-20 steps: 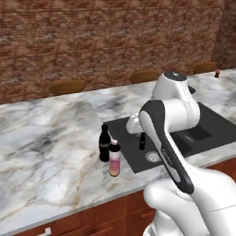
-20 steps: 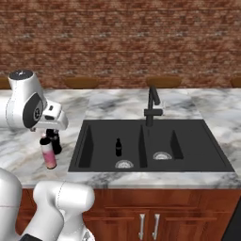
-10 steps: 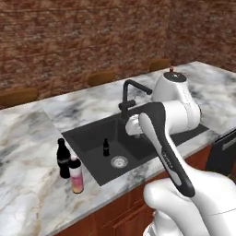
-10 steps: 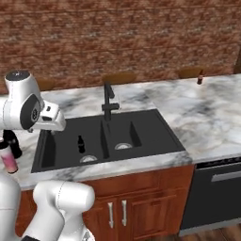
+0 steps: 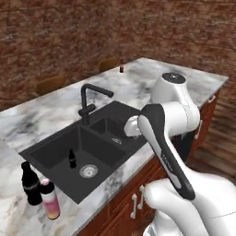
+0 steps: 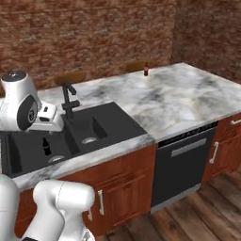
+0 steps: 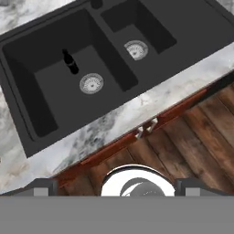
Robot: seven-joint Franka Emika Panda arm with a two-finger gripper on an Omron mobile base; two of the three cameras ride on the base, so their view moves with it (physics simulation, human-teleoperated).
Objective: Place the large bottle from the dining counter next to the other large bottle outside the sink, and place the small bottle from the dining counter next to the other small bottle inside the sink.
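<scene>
On the far edge of the counter (image 5: 170,76), right by the brick wall, the small bottle (image 5: 121,66) stands upright with its neck pointing straight up, long axis vertical; you can spot it from the right base camera too (image 6: 146,71), tiny and red-brown, well apart from everything else. Over by the sink (image 5: 55,145) the large bottle (image 5: 50,199) is also upright on the marble, pink body with the cap on top, just beside the black bottle (image 5: 30,184), which stands vertical as well, both of them outside the basin near its left corner. Down inside the left basin the tiny black bottle (image 5: 72,158) stands on its base, neck up, close to the round drain (image 5: 88,171); the hand camera looks down on it (image 7: 70,61) so it reads as a short dark stub next to that drain, and it shows from the right side as well (image 6: 46,146). The faucet (image 5: 90,98) arches over the divider between the two basins. Gripper (image 7: 117,188) sits up above the counter's front edge and the cabinet doors (image 7: 137,141), fingers spread as wide as they go with nothing between them, just two dark tips (image 7: 41,186) at the bottom of the hand camera.
</scene>
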